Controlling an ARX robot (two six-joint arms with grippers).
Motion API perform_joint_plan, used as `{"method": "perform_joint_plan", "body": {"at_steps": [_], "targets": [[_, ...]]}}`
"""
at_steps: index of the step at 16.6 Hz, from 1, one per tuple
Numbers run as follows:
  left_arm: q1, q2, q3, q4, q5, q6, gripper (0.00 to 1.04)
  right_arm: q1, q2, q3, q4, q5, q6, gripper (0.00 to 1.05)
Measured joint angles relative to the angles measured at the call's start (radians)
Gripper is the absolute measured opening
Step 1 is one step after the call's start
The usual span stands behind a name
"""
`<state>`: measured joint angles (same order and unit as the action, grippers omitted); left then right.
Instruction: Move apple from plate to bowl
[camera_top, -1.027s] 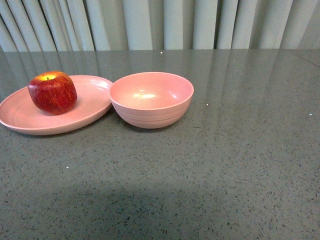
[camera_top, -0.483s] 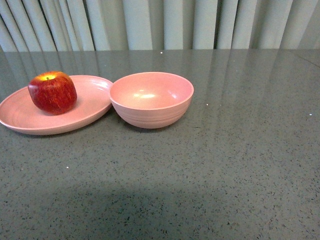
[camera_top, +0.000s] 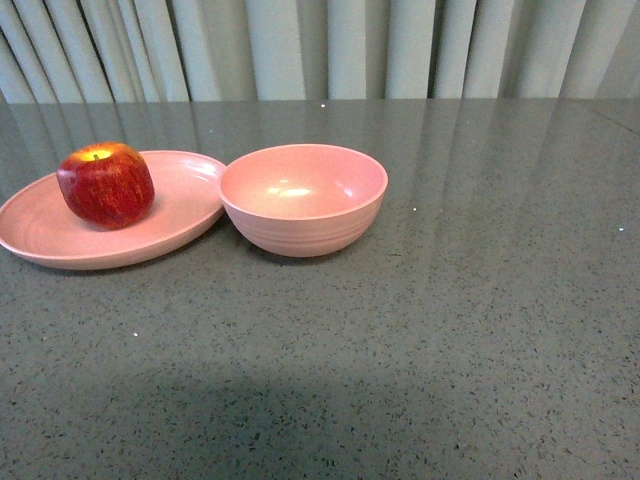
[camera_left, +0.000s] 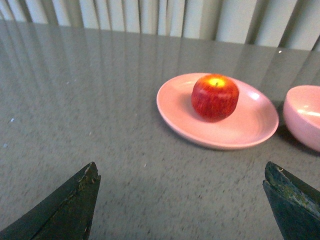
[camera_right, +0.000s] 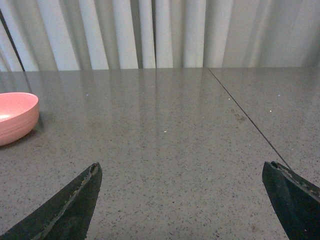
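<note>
Plainly left pincer (camera_left: 181, 169) and right pincer (camera_right: 181, 167) gape wide, empty; apple (camera_top: 105, 185) on plate (camera_top: 45, 238).

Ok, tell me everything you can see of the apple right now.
The apple is round, dark red with faint paler streaks and a yellow patch around its short stem. It looks whole, sits upright with the stem up near the middle of the pink plate, and touches only that plate. The bowl stands to its right, apart from it. Nothing grips it.
</note>
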<state>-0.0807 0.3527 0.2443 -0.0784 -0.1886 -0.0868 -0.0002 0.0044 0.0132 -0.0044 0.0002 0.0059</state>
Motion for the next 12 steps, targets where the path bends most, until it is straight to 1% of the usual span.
{"method": "perform_joint_plan", "body": {"at_steps": [2, 3, 4, 5, 7, 11, 12], "targets": [[0.025, 0.135, 0.042, 0.103, 0.060, 0.016, 0.98, 0.000, 0.000, 0.000, 0.000, 0.000, 0.000, 0.98], [0.029, 0.337, 0.147, 0.244, 0.101, 0.051, 0.98, 0.000, 0.000, 0.000, 0.000, 0.000, 0.000, 0.98], [0.029, 0.462, 0.238, 0.297, 0.138, 0.064, 0.98, 0.000, 0.000, 0.000, 0.000, 0.000, 0.000, 0.98], [0.029, 0.565, 0.312, 0.306, 0.164, 0.068, 0.98, 0.000, 0.000, 0.000, 0.000, 0.000, 0.000, 0.98], [0.014, 0.761, 0.447, 0.266, 0.210, 0.059, 0.98, 0.000, 0.000, 0.000, 0.000, 0.000, 0.000, 0.98], [-0.027, 1.067, 0.681, 0.176, 0.202, 0.065, 0.98, 0.000, 0.000, 0.000, 0.000, 0.000, 0.000, 0.98], [-0.032, 1.126, 0.724, 0.152, 0.182, 0.072, 0.98, 0.000, 0.000, 0.000, 0.000, 0.000, 0.000, 0.98]]}}
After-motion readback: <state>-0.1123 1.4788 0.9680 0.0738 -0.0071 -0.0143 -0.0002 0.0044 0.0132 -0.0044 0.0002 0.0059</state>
